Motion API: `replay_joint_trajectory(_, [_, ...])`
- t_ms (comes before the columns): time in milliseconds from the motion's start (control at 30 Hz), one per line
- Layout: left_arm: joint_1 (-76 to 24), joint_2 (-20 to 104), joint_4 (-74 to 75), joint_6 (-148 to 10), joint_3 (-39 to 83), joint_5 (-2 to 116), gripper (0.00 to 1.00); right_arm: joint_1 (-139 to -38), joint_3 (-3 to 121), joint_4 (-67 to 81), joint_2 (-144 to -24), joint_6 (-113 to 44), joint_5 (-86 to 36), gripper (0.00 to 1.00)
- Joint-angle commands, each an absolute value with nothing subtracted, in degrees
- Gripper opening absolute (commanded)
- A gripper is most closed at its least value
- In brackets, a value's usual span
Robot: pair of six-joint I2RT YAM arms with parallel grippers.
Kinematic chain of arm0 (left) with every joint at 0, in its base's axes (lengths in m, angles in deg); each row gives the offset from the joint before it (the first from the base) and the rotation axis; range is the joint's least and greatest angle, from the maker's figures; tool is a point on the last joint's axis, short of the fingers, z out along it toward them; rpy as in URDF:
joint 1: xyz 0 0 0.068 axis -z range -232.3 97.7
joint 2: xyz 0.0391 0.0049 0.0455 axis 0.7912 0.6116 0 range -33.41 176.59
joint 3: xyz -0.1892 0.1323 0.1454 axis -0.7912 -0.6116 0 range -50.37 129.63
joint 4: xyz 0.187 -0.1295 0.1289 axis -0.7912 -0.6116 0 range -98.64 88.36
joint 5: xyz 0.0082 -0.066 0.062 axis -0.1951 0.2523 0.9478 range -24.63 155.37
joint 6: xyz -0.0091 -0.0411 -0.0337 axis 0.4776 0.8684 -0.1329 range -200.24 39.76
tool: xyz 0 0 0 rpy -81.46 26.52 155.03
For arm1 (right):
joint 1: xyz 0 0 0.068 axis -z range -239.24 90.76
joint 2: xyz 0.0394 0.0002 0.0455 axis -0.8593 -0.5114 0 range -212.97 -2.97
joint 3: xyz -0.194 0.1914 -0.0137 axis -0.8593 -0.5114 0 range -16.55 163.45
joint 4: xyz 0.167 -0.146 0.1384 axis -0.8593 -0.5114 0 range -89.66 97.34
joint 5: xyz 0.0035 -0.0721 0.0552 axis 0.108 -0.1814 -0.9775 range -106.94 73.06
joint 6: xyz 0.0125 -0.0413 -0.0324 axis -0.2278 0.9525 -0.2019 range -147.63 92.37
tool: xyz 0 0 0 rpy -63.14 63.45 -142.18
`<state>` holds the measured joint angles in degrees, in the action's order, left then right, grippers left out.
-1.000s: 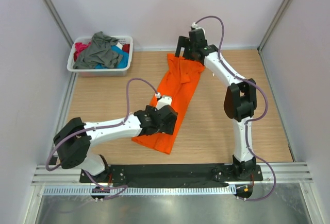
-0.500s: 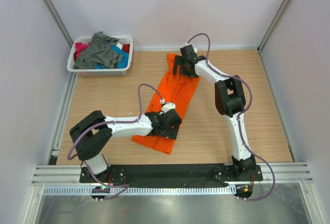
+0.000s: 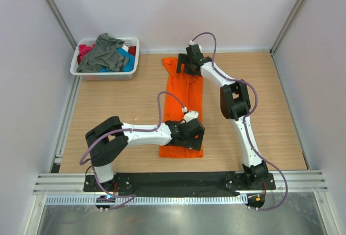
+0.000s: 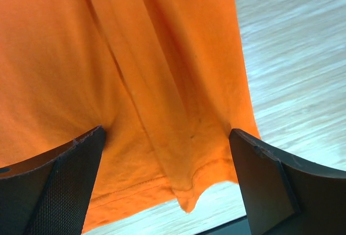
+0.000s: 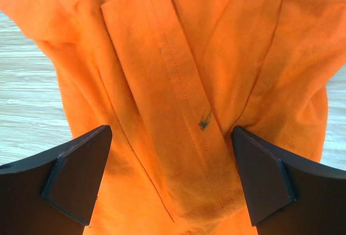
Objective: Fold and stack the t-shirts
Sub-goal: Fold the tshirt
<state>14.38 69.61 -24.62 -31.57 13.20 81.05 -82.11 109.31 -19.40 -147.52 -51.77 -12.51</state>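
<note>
The bright orange t-shirt lies folded into a long narrow strip on the wooden table, running from far to near. My left gripper is open over its near hem, with both fingertips pressed on the fabric. The hem's corner lies on the wood between the fingers of the left gripper. My right gripper is open on the far end. The right gripper has its fingers spread across the folded cloth, which puckers at each tip. Nothing is pinched in either gripper.
A white laundry basket stands at the far left corner, holding a dark grey tee, a teal-blue one and a red-pink one. Bare wood lies left and right of the strip. Pale walls close in the sides.
The orange strip has turned from a slant to straight. Its near end slid right under the left gripper and its far end slid left under the right gripper.
</note>
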Motion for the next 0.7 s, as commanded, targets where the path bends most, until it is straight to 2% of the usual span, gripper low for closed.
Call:
replay_joint_trajectory(0, [15.4, 70.7, -27.5, -29.8, 14.0, 76.1, 0.98, -82.4, 110.5, -17.8, -150.9, -51.5, -16.1, 1.00])
replay_joint_trajectory(133, [15.3, 69.2, -30.5, -31.3, 16.1, 79.3, 0.99, -82.5, 113.3, -19.9, -148.8, -49.5, -15.9, 1.00])
replay_joint_trajectory(433, [8.1, 55.6, -32.7, -36.3, 21.9, 78.5, 1.00, -82.1, 112.3, -16.0, -126.1, -48.6, -19.1, 1.00])
replay_joint_trajectory(533, [2.6, 47.8, -32.9, -35.7, 19.3, 77.5, 1.00, -81.9, 109.0, -17.7, -118.5, -49.2, -17.4, 1.00])
replay_joint_trajectory(633, [-2.7, 40.9, -35.5, -33.5, 14.6, 77.3, 0.99, -81.6, 99.6, -21.3, -110.0, -51.7, -14.7, 1.00])
replay_joint_trajectory(667, [-3.9, 39.2, -35.2, -32.3, 10.6, 77.0, 0.99, -81.6, 91.6, -21.5, -107.2, -53.5, -14.7, 1.00])
